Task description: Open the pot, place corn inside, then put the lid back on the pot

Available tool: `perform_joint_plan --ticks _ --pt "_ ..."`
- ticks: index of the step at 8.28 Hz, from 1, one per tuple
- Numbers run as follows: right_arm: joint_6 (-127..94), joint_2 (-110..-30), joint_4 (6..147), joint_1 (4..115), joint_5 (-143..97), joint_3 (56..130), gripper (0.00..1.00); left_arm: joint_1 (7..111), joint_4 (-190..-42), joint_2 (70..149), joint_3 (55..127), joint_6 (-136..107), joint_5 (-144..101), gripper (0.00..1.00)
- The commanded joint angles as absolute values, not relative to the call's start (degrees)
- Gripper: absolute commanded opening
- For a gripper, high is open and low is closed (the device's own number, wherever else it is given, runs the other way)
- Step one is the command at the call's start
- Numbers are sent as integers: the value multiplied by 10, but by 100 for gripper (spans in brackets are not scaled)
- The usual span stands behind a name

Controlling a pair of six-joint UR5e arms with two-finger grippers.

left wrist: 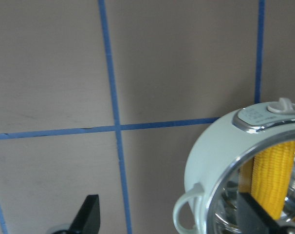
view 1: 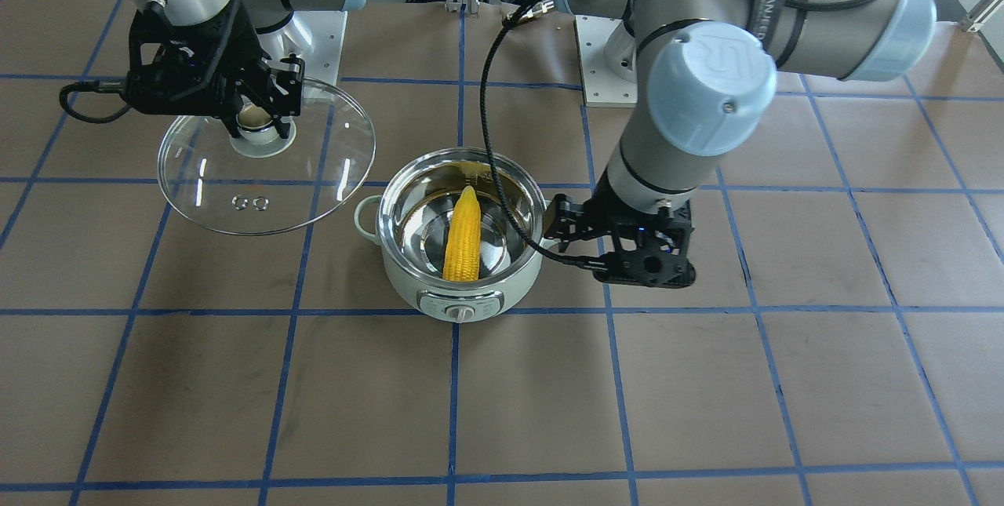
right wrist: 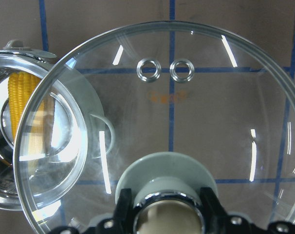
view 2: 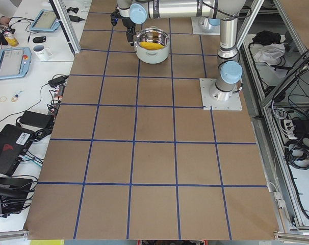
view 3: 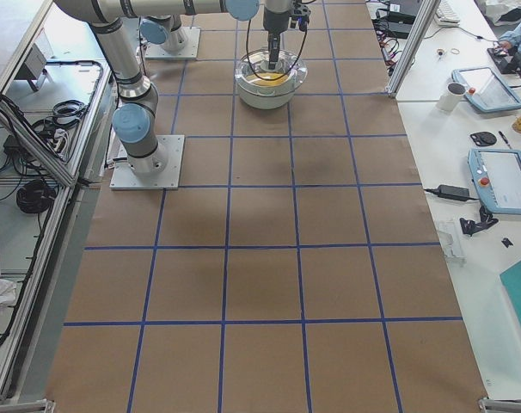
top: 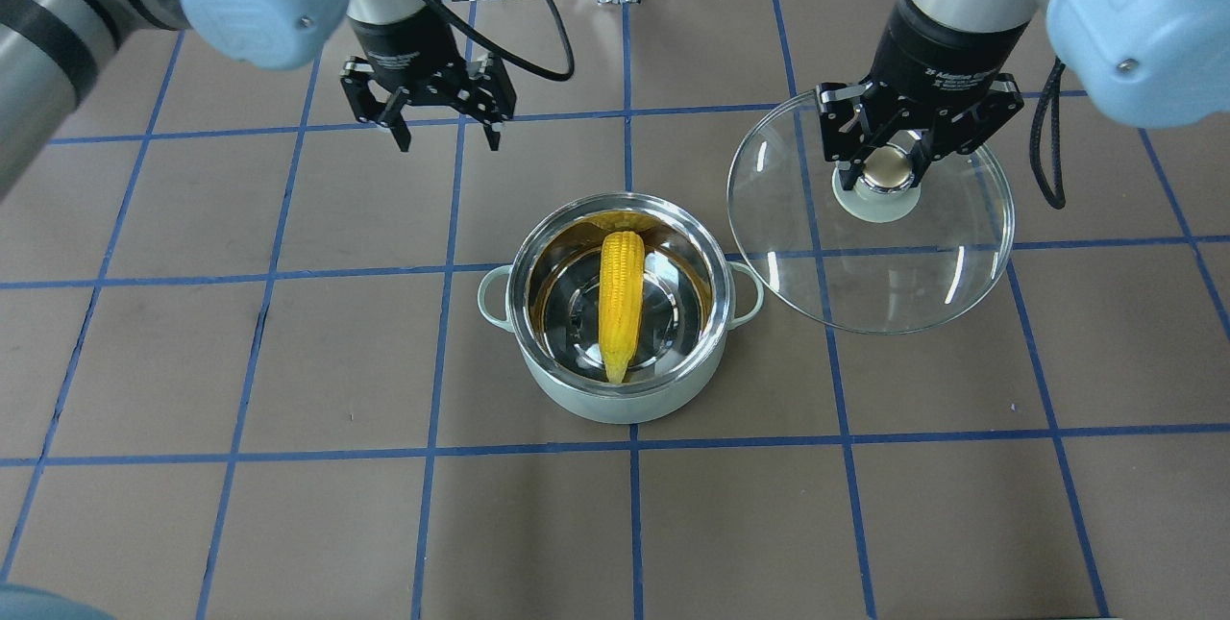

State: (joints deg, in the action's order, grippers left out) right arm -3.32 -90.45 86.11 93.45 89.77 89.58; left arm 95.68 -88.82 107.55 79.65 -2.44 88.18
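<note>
Here, facing the robot, you see a black cable crossing the open pot, the yellow corn lying inside. Overhead, the right gripper is clamped on the knob of the clear lid, just beside the pot; the left gripper hangs spread off its other side. Your left wrist view cuts the pot off.

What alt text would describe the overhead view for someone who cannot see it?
A yellow corn lies inside the open mint-green pot. The right tool grips the glass lid by its knob, holding it beside the pot; the left tool hangs open and empty.
</note>
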Motion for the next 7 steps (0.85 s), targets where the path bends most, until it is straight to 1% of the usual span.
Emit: perform_joint_plan --ticks 1,3,4,7 --pt "-111 -869 888 1016 880 896 24 865 -947 1036 759 7 910 100" --pt "-206 -814 958 1108 883 890 24 863 -946 995 765 8 916 100" --pt "-232 -790 994 1134 884 889 24 863 -944 985 768 5 916 100" --pt "-229 -774 1010 1141 886 890 24 863 -937 983 770 9 915 100"
